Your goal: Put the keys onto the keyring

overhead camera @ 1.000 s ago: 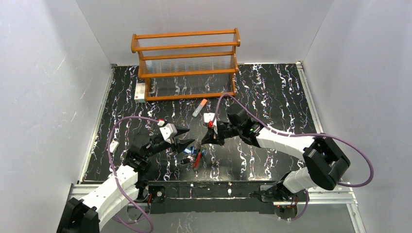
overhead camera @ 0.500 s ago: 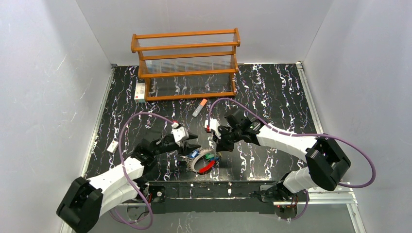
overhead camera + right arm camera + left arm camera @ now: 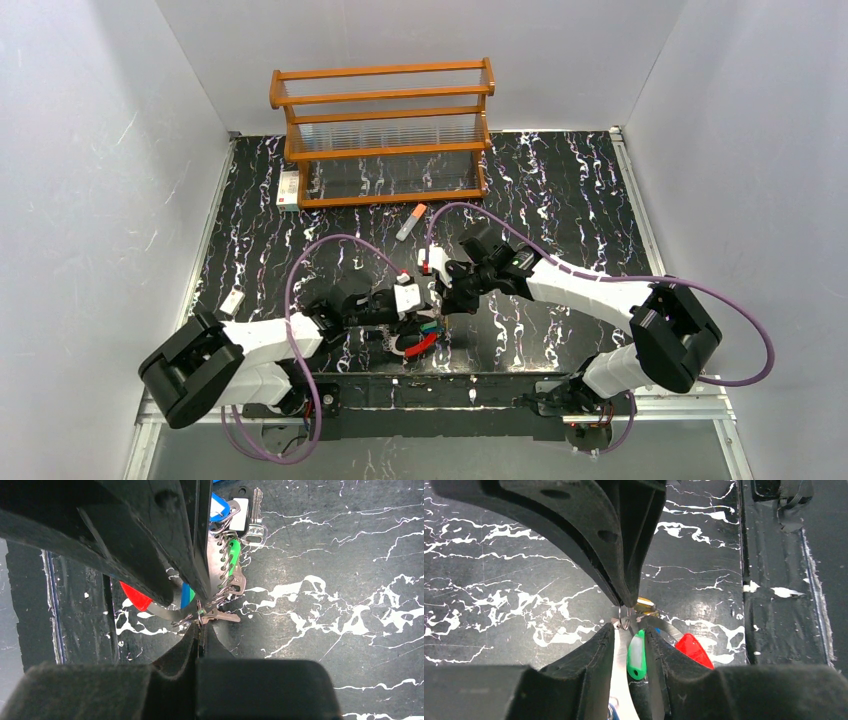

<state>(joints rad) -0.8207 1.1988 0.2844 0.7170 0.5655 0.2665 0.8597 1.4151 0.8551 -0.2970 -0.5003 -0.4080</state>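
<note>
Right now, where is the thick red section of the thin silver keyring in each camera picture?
Top external: thick red keyring section, low centre of the picture.
Left wrist: lower right of centre.
Right wrist: left of centre.
Shared landmark: green plastic key head beside it.

Top external: I look down from above and behind the 2 arm bases, facing the far wall; the whole table (image 3: 560, 200) fits, seen from far off.
Left wrist: rides the left gripper (image 3: 626, 616), looking along its fingers (image 3: 589, 525) at the tabletop, very near.
Right wrist: same on the right gripper (image 3: 200, 625), equally close.
Shared: all 3 views catch the keyring (image 3: 423, 346) and the keys (image 3: 231, 555), lower centre of my top view.
</note>
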